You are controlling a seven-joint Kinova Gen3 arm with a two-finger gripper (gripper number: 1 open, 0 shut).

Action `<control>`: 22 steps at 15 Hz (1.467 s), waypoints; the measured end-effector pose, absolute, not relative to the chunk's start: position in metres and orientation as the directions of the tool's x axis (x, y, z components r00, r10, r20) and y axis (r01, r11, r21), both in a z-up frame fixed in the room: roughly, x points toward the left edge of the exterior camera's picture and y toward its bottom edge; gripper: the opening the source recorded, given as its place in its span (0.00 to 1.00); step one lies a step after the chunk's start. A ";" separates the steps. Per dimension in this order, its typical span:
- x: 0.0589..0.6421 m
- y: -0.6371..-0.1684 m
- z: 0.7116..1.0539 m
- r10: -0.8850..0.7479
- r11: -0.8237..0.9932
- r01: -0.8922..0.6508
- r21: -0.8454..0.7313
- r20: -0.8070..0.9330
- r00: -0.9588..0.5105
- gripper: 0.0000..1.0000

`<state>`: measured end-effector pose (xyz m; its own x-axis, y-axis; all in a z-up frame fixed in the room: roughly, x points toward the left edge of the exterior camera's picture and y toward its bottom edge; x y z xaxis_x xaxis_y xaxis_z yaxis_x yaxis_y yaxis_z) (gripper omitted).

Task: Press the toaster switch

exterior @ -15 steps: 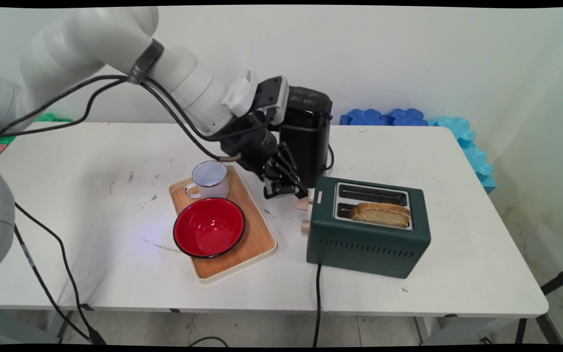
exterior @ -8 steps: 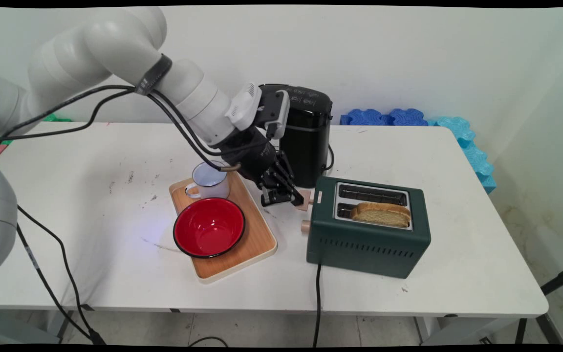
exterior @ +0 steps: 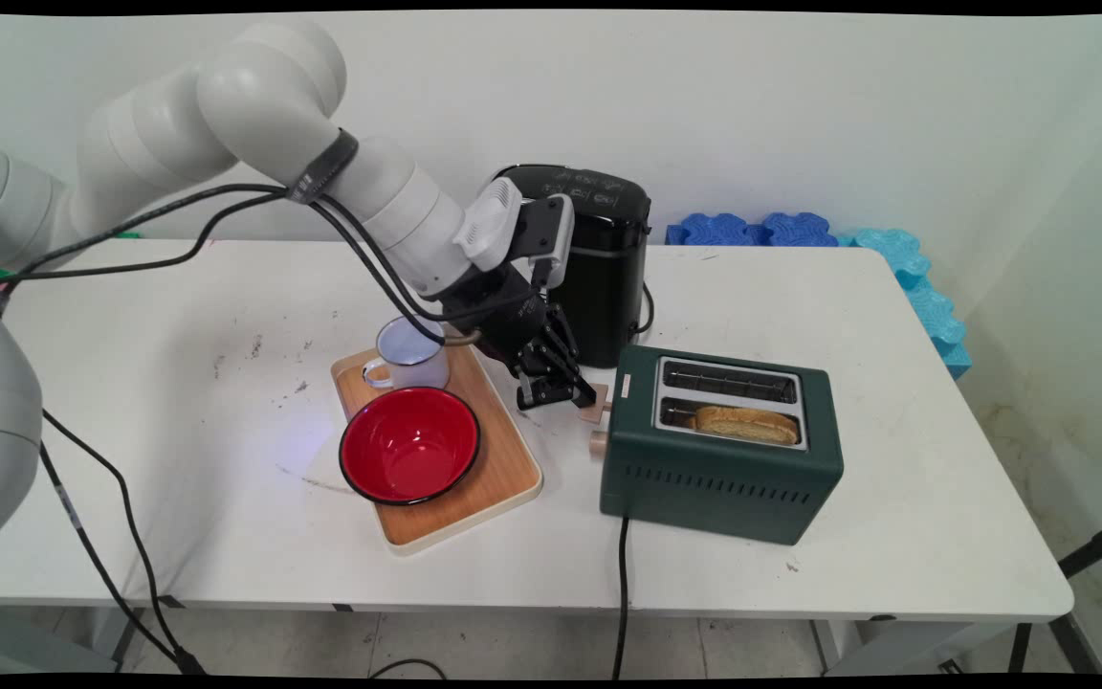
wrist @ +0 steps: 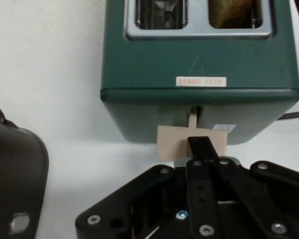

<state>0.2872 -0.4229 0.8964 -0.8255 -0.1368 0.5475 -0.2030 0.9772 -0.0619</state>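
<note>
A dark green two-slot toaster [exterior: 718, 469] stands right of centre on the table. Its near slot holds a slice of bread [exterior: 747, 424], sunk low so only the crust shows. My gripper [exterior: 575, 394] is shut and rests its tips on the toaster's beige lever [exterior: 594, 413] at the left end. Below the lever is a round beige knob [exterior: 598, 443]. In the hand view the shut gripper [wrist: 203, 144] lies on top of the lever [wrist: 172, 142], low on the toaster's [wrist: 199, 55] end face. The bread [wrist: 234, 12] shows in the right slot.
A black appliance [exterior: 604, 268] stands just behind my hand. To the left is a wooden tray [exterior: 503, 469] holding a red bowl [exterior: 409, 445] and a white mug [exterior: 412, 354]. Blue foam mats [exterior: 800, 230] line the far right edge. The toaster's cable [exterior: 622, 593] hangs over the front edge.
My gripper has moved down, taking the lever with it. The bread has sunk from well above the slot to nearly level with the toaster's top.
</note>
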 end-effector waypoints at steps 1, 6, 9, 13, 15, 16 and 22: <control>0.287 -0.424 0.894 -0.136 0.977 -0.203 -0.063 0.546 -0.827 0.00; 0.285 -0.427 0.885 -0.136 0.977 -0.203 -0.065 0.543 -0.829 0.00; 0.283 -0.427 0.881 -0.138 0.977 -0.204 -0.062 0.544 -0.828 0.00; 0.281 -0.427 0.875 -0.140 0.977 -0.204 -0.058 0.544 -0.827 0.00; 0.282 -0.427 0.873 -0.142 0.977 -0.205 -0.056 0.543 -0.828 0.00; 0.282 -0.426 0.872 -0.143 0.977 -0.205 -0.055 0.542 -0.828 0.00; 0.283 -0.426 0.867 -0.148 0.977 -0.208 -0.052 0.540 -0.829 0.00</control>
<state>0.2828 -0.4256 0.8670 -0.8288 -0.1477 0.5397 -0.2077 0.9768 -0.0516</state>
